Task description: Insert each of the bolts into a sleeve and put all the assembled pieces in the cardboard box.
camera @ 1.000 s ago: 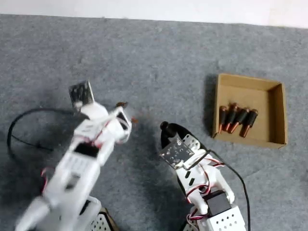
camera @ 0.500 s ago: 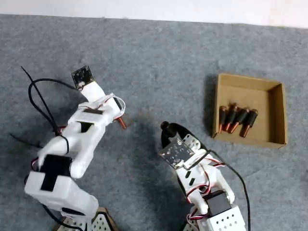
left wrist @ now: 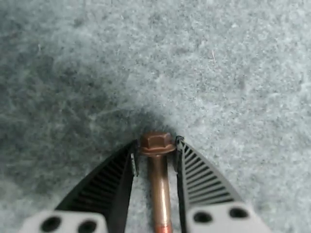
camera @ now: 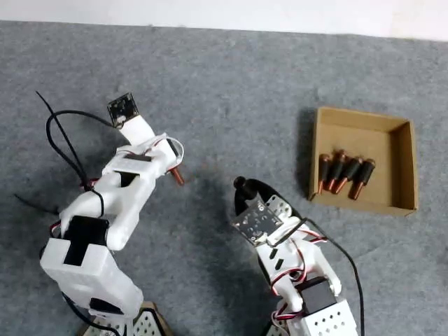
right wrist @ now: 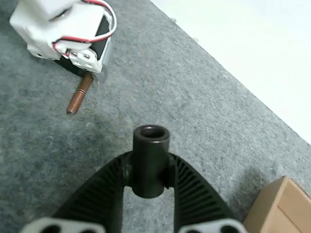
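A copper bolt (left wrist: 158,179) is clamped between the black fingers of my left gripper (left wrist: 154,150), hex head at the tips, down at the grey carpet. In the high view the bolt (camera: 178,176) juts from the left gripper (camera: 170,162) at left of centre. My right gripper (right wrist: 148,170) is shut on a black sleeve (right wrist: 150,159), open bore facing outward; from above the sleeve (camera: 241,187) sits near the middle. The left arm's bolt (right wrist: 78,99) is apart from the sleeve in the right wrist view. The cardboard box (camera: 402,165) at right holds several assembled pieces (camera: 344,173).
Grey carpet (camera: 245,91) covers the table, with a white strip along the far edge. A black cable (camera: 59,140) loops beside the left arm. A corner of the cardboard box (right wrist: 282,206) shows in the right wrist view.
The left arm swung and drew back to the left, lowering its bolt to the carpet. The right arm and its sleeve stayed still.
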You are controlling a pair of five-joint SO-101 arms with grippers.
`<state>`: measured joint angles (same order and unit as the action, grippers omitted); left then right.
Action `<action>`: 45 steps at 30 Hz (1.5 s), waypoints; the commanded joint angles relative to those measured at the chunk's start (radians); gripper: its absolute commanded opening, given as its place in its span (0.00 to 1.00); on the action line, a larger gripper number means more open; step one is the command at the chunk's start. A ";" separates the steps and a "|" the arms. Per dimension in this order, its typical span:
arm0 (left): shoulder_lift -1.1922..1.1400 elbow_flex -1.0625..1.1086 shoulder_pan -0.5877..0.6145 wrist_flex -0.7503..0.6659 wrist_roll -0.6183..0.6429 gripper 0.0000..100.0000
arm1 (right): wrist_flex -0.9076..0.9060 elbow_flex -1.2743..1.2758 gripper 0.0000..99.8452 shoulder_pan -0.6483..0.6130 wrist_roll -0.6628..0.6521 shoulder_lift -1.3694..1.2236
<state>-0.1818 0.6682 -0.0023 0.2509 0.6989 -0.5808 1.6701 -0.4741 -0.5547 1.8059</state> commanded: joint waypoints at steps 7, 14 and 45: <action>-0.008 -0.048 0.016 -0.017 -0.002 0.00 | 0.007 0.125 0.00 0.012 -0.005 -0.004; -0.016 -0.045 0.016 -0.086 -0.005 0.00 | 0.007 0.125 0.00 0.012 -0.005 -0.004; 1.030 0.670 -0.105 -0.359 0.002 0.00 | 0.007 0.124 0.00 0.004 -0.008 -0.004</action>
<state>0.5869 1.2022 -0.0499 0.0146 0.6943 -0.5808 1.6701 -0.4741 -0.5547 1.8059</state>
